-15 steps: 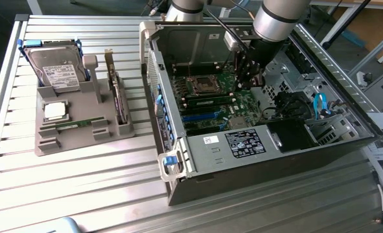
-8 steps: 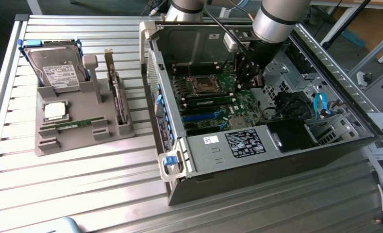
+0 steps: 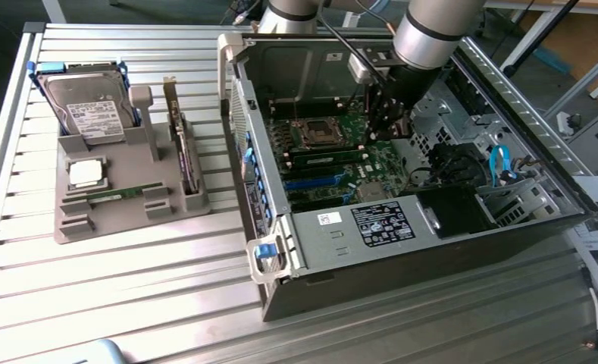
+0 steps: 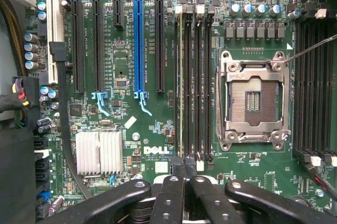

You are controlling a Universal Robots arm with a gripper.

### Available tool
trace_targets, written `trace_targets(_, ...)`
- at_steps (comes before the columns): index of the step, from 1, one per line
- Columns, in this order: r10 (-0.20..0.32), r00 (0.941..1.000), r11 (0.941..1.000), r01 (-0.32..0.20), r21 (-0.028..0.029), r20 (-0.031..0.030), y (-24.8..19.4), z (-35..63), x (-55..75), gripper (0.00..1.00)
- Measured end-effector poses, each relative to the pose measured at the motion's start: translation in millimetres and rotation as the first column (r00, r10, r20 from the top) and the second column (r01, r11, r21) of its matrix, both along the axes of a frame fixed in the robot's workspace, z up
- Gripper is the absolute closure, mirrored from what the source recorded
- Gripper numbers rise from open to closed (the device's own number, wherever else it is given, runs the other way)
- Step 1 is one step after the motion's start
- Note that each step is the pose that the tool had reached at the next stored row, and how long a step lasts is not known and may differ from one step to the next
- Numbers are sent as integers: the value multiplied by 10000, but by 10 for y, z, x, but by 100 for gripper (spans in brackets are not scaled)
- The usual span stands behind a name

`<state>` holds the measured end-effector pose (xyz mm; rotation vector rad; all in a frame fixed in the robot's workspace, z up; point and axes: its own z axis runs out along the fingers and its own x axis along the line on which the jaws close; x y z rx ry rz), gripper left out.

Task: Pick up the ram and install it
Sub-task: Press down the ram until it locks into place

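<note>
**Desk:** How did the gripper (image 4: 184, 175) stand?

**Photographer:** Its fingers were pressed together, with no gap showing between them. It hung low over the motherboard (image 4: 152, 129) inside the open computer case (image 3: 278, 258).

**Desk:** And the ram (image 4: 181, 87)?

**Photographer:** It stood on edge in a memory slot just beside the empty processor socket (image 4: 254, 100). Its near end lay right at the fingertips and its long axis ran straight away from them, along the slot. Whether the tips touched it could not be made out.

**Desk:** Was it seated?

**Photographer:** It appeared level with the slot, so probably in or nearly in. A second ram stick (image 3: 117, 193) stood on edge in the grey tray (image 3: 76, 227), well apart, toward the exterior view's left.
</note>
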<state>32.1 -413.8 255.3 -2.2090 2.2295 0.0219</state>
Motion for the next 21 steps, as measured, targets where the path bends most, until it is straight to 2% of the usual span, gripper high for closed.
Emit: trace_targets(21,-1,10000,10000,1,0,0,8,-37,31,89)
